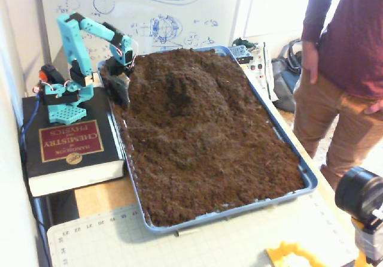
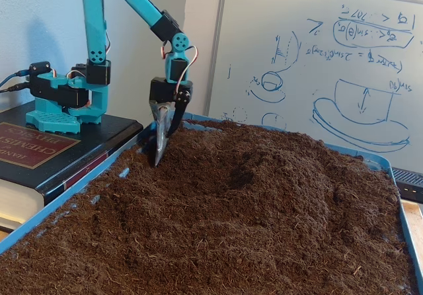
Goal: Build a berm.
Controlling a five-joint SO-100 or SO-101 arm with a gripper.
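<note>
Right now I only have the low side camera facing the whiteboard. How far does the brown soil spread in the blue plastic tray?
Observer: The brown soil covers nearly the whole blue plastic tray, piled higher toward the whiteboard end.
Operator: Anyone nearby?
Observer: Yes, a person in tan trousers stands beside the tray's far long side, opposite the arm.
Operator: What's the arm mounted on?
Observer: Its teal base sits on a thick black hardcover book; the gripper tip is down in the soil at the tray's edge.

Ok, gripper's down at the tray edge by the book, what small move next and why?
Probably drag the gripper through the soil toward the mound. Its tip sits in a low trough beside the tray wall, and the heap lies just beyond, so pushing soil that way would likely raise the berm.
</note>
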